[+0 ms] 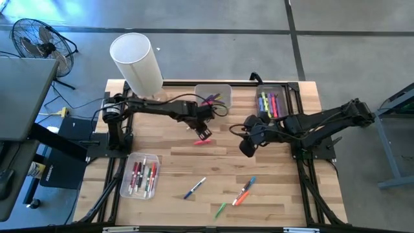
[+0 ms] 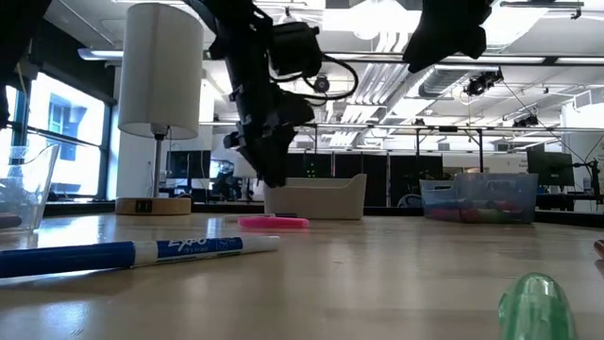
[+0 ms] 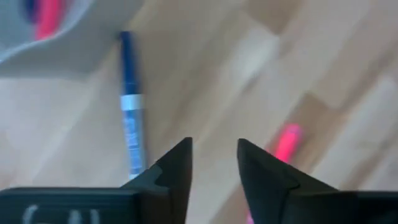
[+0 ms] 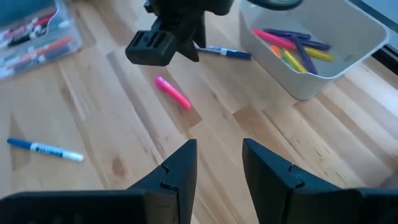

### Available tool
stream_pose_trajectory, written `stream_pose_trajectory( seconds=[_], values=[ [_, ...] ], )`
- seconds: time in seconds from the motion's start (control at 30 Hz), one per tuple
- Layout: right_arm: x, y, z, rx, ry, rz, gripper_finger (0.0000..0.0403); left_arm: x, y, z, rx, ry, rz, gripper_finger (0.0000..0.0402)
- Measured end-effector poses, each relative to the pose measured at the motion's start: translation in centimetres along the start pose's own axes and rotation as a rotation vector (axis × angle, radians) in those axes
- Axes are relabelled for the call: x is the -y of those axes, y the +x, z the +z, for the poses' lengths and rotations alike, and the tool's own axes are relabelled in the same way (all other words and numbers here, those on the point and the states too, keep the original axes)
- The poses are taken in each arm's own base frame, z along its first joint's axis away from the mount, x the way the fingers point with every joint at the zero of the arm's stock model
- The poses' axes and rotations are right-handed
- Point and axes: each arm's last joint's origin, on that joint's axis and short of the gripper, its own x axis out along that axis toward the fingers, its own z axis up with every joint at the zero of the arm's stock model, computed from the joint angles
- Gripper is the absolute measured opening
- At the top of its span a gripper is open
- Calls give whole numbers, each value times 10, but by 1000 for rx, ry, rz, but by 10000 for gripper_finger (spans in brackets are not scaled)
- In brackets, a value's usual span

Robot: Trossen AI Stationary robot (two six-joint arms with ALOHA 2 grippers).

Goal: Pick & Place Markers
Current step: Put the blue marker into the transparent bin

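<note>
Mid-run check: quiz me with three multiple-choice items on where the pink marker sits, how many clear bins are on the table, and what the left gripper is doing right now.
1. Where is the pink marker?
A. Lying on the bare table by the left gripper
B. Inside the far middle bin
C. Clamped in the right gripper

2. How many clear bins are on the table?
A. One
B. Three
C. Five

3. What is the state of the left gripper?
A. Shut on a blue marker
B. Shut on the pink marker
C. Fingers apart, holding nothing

Answers:
1. A, the low view shows it flat on the wood below the gripper.
2. B, the high view shows the far middle bin, far right bin and near left bin.
3. C, the left wrist view shows a bare gap between its fingers.
</note>
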Motion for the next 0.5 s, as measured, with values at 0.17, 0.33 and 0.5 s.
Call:
stream_pose_trajectory(
  seconds=[0.17, 0.33, 0.5],
  values=[
    [1, 0, 1, 20, 58, -22, 117, -23, 7, -3, -85, -28, 22, 169],
    [1, 0, 1, 36, 91, -36, 117, -45, 25, -17, -150, -60, 44, 197],
    [1, 0, 2, 53, 114, -46, 117, -56, 39, -29, -182, -63, -5, 202]
  ],
)
